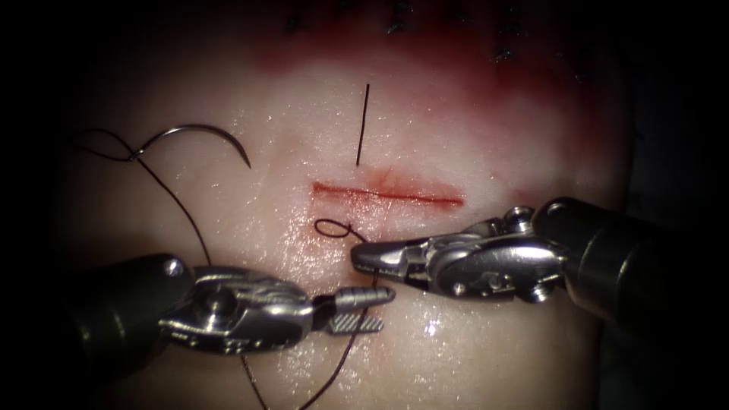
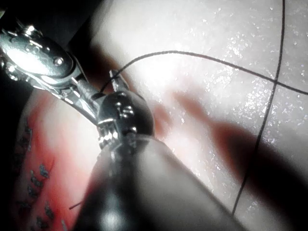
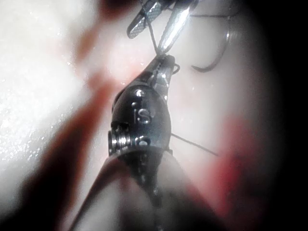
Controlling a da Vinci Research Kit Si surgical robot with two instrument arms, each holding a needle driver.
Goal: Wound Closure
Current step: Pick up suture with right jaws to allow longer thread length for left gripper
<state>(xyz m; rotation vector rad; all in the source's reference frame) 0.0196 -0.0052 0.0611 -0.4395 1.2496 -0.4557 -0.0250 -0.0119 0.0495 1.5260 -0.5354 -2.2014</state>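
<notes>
While the needle [image 1: 203, 138] lies loose on the tissue [image 1: 471, 137], up and left of the cut [image 1: 387, 194] and not in it, neither tool grips it. Its thread [image 1: 176, 203] trails down past the left tool [image 1: 361, 309].

Risks, as I judge them:
- The thread runs between or just behind the left tool's spread jaws, so any move there could snag it and drag the free needle across the tissue.
- The small loop [image 1: 334, 227] sits just at the right tool [image 1: 357, 257] tip; a tug could cinch it into a knot.
- The short cut thread end [image 1: 362, 125] above the cut is loose and could get caught up.

Jaws:
- Left: clearly parted, nothing clamped; the thread crosses at the gap, and I can't tell whether it touches.
- Right: look closed, tip at or on the thread by the loop just below the cut. Whether it really pinches the thread, I can't tell.

The cut looks unclosed along its length.
</notes>
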